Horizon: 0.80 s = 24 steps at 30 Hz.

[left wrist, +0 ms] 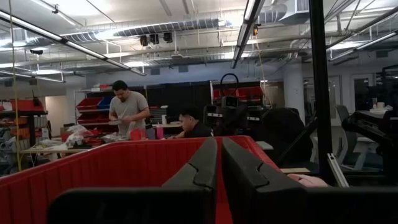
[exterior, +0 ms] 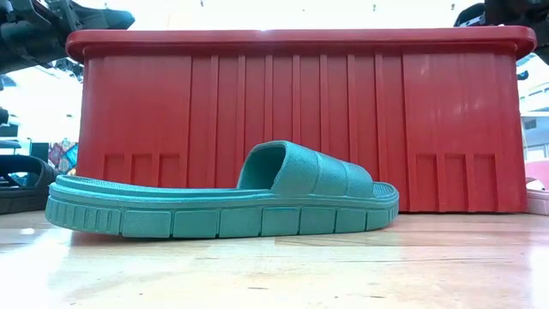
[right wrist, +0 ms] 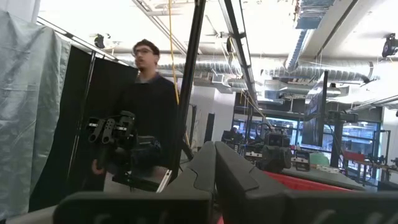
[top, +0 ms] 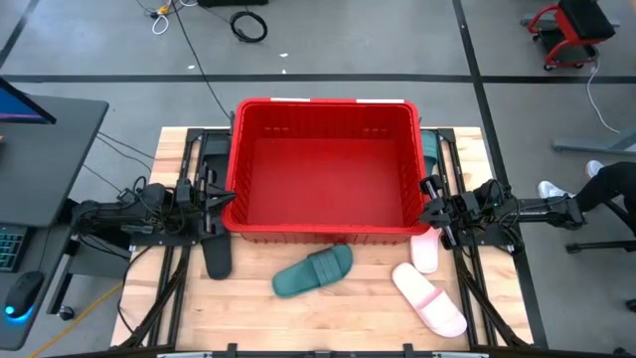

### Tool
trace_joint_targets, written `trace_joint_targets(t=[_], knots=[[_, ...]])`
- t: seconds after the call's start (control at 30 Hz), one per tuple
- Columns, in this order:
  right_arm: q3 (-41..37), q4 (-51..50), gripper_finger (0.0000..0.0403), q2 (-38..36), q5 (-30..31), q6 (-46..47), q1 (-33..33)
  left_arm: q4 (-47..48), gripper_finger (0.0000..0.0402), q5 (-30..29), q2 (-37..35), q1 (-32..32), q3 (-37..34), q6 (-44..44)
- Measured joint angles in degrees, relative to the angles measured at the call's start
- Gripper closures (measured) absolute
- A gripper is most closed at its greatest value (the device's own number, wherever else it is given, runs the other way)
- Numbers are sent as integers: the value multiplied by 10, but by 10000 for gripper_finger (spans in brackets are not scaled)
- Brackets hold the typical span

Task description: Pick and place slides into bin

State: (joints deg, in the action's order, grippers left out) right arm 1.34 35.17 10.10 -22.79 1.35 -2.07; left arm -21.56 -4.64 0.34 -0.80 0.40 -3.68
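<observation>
The left gripper and right gripper, both closed and empty, flank the red bin mid-frame. On the wooden table below it lie a teal slide and pink slides; people stand beyond.

No legible text, labels, brands or nos. in any view: none on the bin, the slides or background shelving.

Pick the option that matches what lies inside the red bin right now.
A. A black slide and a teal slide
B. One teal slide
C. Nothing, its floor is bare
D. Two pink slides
C: in the high view the bin shows only bare red floor, while the teal slide, the pink slide and the black slide lie on the table outside it.
</observation>
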Motion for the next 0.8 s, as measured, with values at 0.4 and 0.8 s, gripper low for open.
trace_joint_targets(t=[0.4,0.8], knots=[[0,0,389,0,0,0,0,0,365,0,0,0,0,0],[0,0,389,0,0,0,0,0,375,0,0,0,0,0]])
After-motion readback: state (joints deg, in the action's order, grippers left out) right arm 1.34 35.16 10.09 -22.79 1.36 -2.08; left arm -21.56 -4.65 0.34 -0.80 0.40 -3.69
